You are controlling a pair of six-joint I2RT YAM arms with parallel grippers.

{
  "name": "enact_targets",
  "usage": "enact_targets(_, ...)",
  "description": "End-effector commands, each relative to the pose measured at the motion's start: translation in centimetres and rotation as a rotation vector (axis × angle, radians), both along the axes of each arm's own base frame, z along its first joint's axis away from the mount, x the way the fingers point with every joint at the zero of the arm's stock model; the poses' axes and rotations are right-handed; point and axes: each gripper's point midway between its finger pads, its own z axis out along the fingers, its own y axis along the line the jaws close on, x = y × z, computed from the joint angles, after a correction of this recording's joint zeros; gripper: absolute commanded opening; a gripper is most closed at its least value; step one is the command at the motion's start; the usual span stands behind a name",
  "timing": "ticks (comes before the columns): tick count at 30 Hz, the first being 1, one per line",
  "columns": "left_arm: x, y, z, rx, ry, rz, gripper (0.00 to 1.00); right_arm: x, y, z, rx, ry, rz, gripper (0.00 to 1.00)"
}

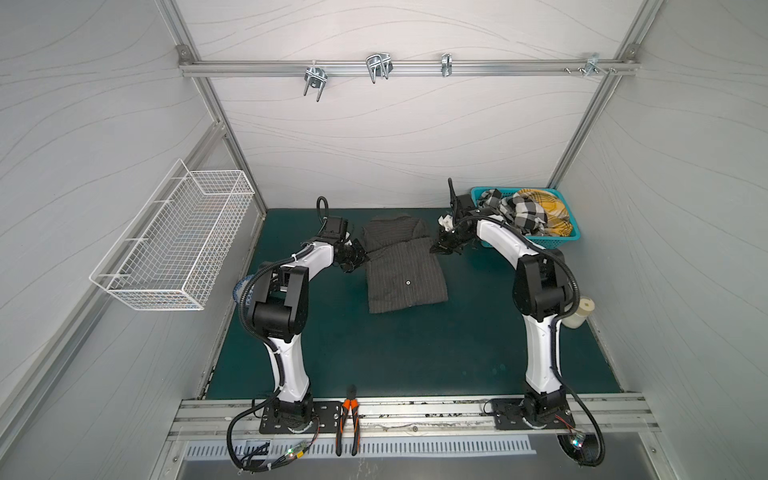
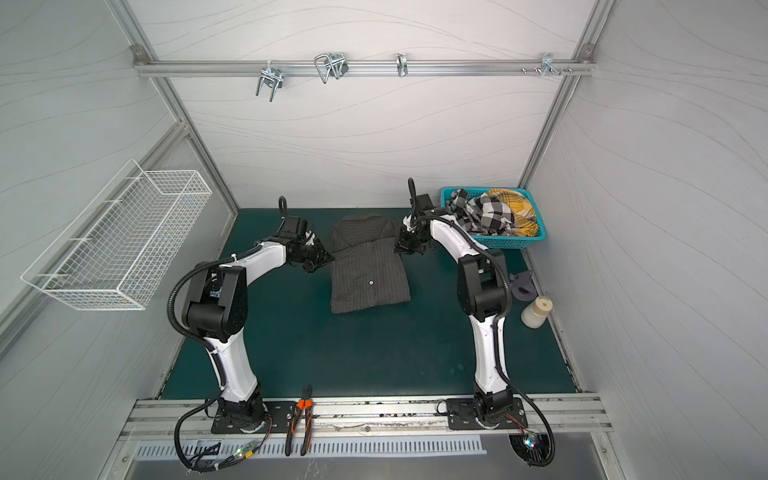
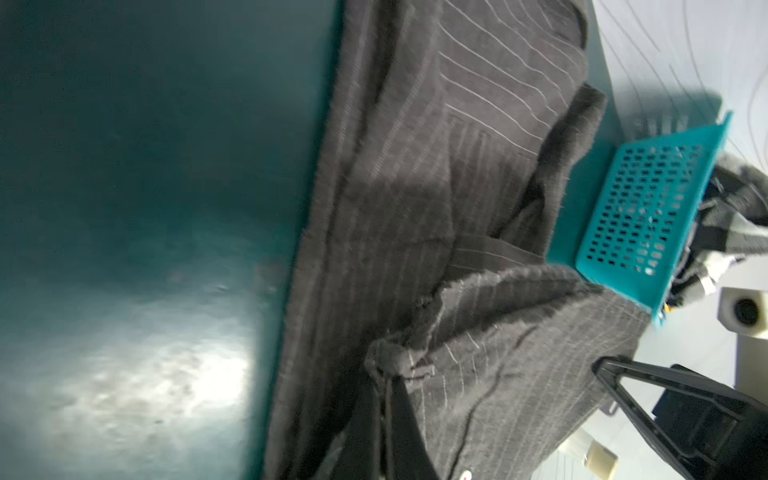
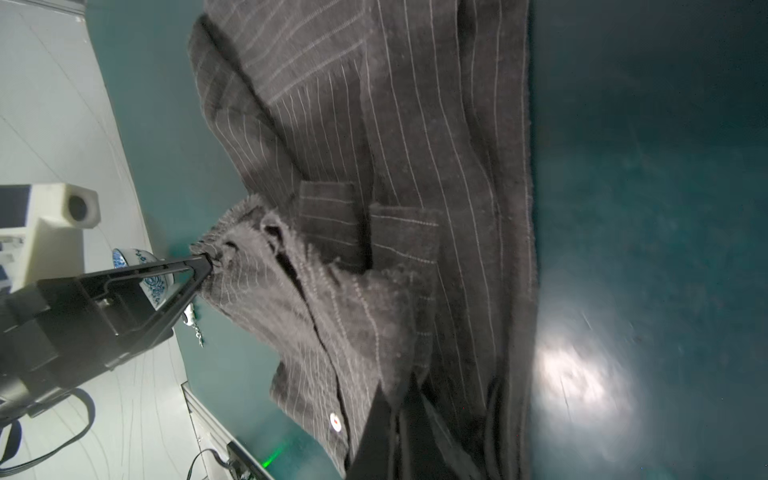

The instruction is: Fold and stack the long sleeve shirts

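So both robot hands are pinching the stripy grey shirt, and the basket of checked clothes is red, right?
Not red. The basket is turquoise, as both top views show. The left gripper and right gripper do pinch the shirt.

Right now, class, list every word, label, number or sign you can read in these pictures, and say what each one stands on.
No text can be read in any view.
Red mark on the white button of the shirt: too blurred to read.
No other lettering shows.
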Motion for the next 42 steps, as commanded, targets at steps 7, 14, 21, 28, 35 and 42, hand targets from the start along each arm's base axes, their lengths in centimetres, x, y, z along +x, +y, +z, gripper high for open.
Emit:
enact_targets(7,3.0,0.1,-2.5,-0.007,0.024,-0.012,0.0,0.5,0.3,-5.5,-0.068,0.113,0.03,0.4)
enact_targets(14,3.2,0.8,-0.3,0.036,0.029,-0.004,0.31,-1.3,-1.1,-1.6,-0.134,0.048,0.047,0.6)
enact_targets(21,-3.7,2.1,4.8,0.177,0.017,0.109,0.38,-7.7,-2.2,1.9,-0.184,-0.006,0.078,0.68)
enact_targets(28,-5.5,-5.9,0.7,0.038,0.106,-0.044,0.18,-10.9,0.2,-2.2,-0.176,0.072,0.15,0.27)
enact_targets(35,-7.7,-5.1,-5.8,0.093,0.303,-0.032,0.04,-11.9,-0.2,-7.8,-0.232,0.16,0.18,0.23)
enact_targets(42,-13.3,-2.8,-7.5,0.15,0.379,-0.024,0.0,-16.8,-0.8,-9.7,-0.264,0.257,0.177,0.27)
